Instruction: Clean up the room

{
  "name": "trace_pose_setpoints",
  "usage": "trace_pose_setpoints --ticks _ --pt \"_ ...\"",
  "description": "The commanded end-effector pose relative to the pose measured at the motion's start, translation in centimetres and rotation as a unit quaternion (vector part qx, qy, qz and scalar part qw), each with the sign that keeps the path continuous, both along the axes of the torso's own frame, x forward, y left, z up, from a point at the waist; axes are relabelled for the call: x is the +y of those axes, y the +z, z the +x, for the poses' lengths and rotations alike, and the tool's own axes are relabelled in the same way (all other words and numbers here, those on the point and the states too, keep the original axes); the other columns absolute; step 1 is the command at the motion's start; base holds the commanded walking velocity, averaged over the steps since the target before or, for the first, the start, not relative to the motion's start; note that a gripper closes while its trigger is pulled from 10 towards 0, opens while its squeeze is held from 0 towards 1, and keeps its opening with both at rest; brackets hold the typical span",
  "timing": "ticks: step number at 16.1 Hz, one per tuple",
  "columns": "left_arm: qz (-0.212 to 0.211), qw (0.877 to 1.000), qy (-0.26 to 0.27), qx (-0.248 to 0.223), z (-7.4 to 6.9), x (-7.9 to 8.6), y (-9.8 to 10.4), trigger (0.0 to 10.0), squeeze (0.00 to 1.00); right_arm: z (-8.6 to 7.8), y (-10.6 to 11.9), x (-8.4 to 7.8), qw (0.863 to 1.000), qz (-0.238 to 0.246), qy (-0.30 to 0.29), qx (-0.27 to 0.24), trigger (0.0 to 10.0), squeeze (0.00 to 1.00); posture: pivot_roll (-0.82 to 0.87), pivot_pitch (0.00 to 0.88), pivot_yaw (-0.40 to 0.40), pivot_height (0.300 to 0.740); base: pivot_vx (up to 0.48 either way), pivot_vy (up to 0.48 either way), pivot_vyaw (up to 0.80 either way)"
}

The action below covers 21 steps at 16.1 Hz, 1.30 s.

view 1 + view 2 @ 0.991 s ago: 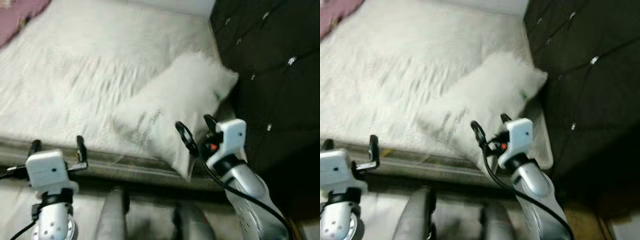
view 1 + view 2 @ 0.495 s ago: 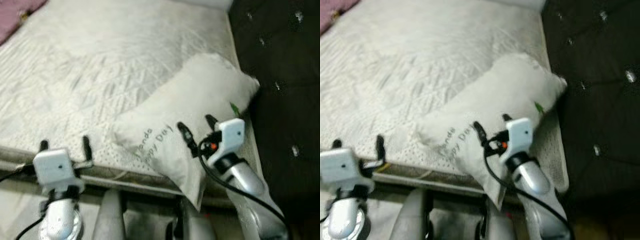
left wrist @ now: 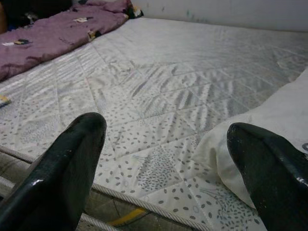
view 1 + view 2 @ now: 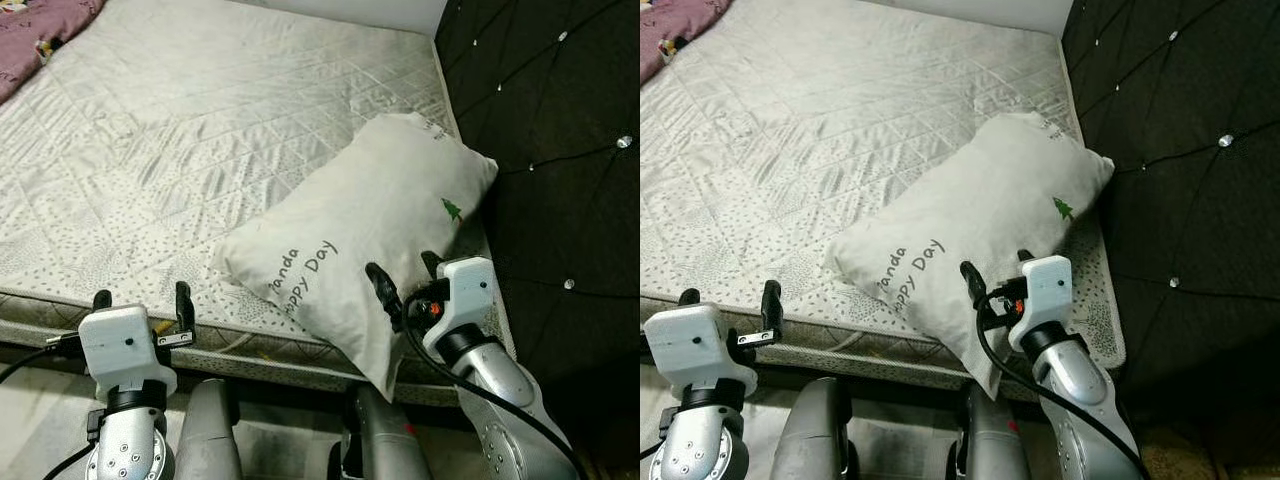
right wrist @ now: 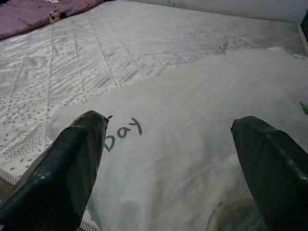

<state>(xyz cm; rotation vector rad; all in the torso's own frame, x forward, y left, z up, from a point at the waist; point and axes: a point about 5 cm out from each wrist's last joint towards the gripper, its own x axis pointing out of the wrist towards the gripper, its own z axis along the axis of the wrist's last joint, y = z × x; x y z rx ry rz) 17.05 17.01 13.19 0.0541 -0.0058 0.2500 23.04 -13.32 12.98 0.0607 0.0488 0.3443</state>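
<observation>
A white pillow printed "Panda Happy Day", with a small green tree mark, lies slantwise on the bare quilted mattress, its near corner hanging over the front edge. My right gripper is open just above that near end, both fingers over the pillow. In the right wrist view the pillow spreads wide between the fingers. My left gripper is open at the mattress's front edge, well left of the pillow. The left wrist view looks across the mattress toward the pillow's corner.
A black tufted headboard rises along the right side of the bed. A purple blanket lies at the far left of the mattress. My grey legs stand against the bed's front edge.
The view has shifted and sharpened as the camera moved. My right gripper has come closer over the pillow's near end. The left gripper stays at the mattress edge.
</observation>
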Motion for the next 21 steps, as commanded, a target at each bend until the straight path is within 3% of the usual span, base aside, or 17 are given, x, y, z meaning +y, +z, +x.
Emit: trace_pose_setpoints --ticks 1,3,10,14,17,20,21 --pt "-0.01 1.0 -0.006 0.017 -0.1 -0.2 -0.6 10.0 0.0 0.0 -0.1 -0.3 1.0 0.0 -0.012 0.006 10.0 0.0 0.01 0.105 -0.109 0.6 0.0 0.0 0.0" --pt "-0.01 1.0 -0.007 0.018 -0.1 -0.2 -0.6 10.0 0.0 0.0 -0.2 -0.3 1.0 0.002 -0.017 0.011 10.0 0.0 0.01 0.108 -0.107 0.6 0.0 0.0 0.0" --pt "-0.012 1.0 -0.01 0.02 -0.1 -0.2 -0.6 10.0 0.0 0.1 -0.6 -0.5 0.999 -0.006 -0.029 0.023 10.0 0.0 0.01 0.119 -0.105 0.6 0.0 0.0 -0.79" --pt "-0.01 1.0 -0.007 0.02 -0.2 -0.2 -0.4 10.0 0.0 -0.1 -0.5 -0.3 1.0 -0.019 -0.017 0.015 10.0 0.0 0.01 0.129 -0.105 0.6 0.0 0.0 0.0" --pt "-0.01 1.0 -0.003 0.02 -0.3 -0.2 -0.4 10.0 0.0 -0.2 -0.5 0.0 1.0 -0.02 -0.009 0.015 10.0 0.0 0.01 0.132 -0.106 0.565 0.0 0.0 0.0" --pt "-0.007 1.0 0.004 0.022 -0.4 -0.1 -0.3 10.0 0.0 -0.3 -0.8 0.6 0.999 -0.036 0.029 0.024 10.0 0.0 0.0 0.145 -0.106 0.535 0.0 0.0 0.0" --pt "-0.004 1.0 0.007 0.022 -0.5 0.0 -0.1 10.0 0.0 -0.5 -1.5 1.3 0.994 -0.06 0.08 0.037 10.0 0.0 0.0 0.15 -0.108 0.52 0.0 0.0 0.0"
